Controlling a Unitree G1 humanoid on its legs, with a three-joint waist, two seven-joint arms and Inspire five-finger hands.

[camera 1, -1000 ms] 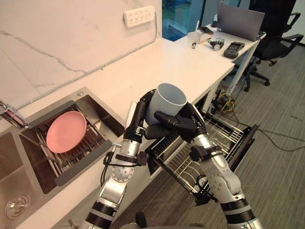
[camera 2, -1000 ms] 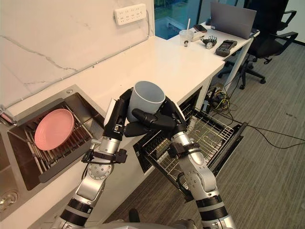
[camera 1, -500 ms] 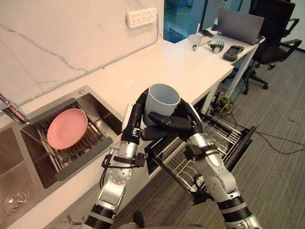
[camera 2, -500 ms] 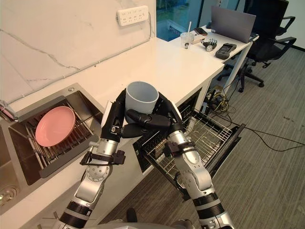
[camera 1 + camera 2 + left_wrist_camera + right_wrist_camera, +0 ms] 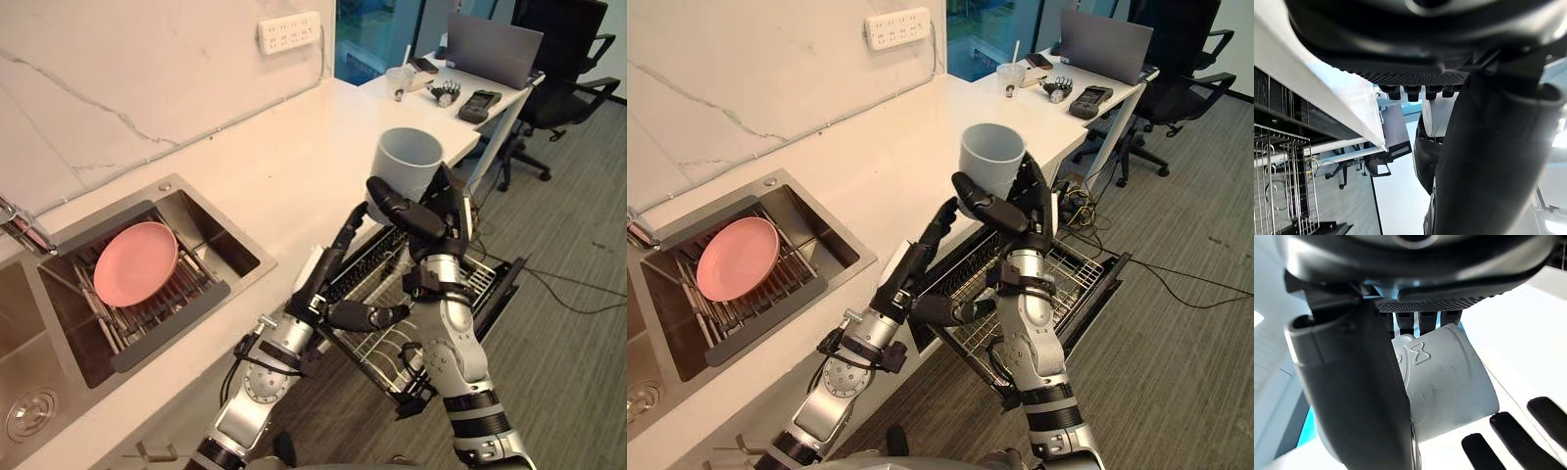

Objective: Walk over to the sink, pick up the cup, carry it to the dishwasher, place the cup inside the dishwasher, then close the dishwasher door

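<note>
The pale blue-grey cup [image 5: 407, 162] is upright in the air over the counter's front edge, with my right hand [image 5: 433, 211] shut on its lower wall; the thumb [image 5: 1359, 382] presses against the cup [image 5: 1442, 377]. My left hand [image 5: 333, 279] is lower and to the left, apart from the cup, open with straight fingers reaching up and the thumb stuck out sideways. Below both hands the dishwasher's wire rack [image 5: 387, 333] is pulled out over the open door [image 5: 502, 292].
A pink plate [image 5: 135, 262] lies on a drying rack in the steel sink [image 5: 211, 230] at the left. The white counter [image 5: 294, 147] runs back to a desk with a laptop [image 5: 493, 44] and an office chair [image 5: 573, 88].
My right hand has carried the cup up and to the right, out of the left hand. The left hand has let go, straightened its fingers and dropped lower.
</note>
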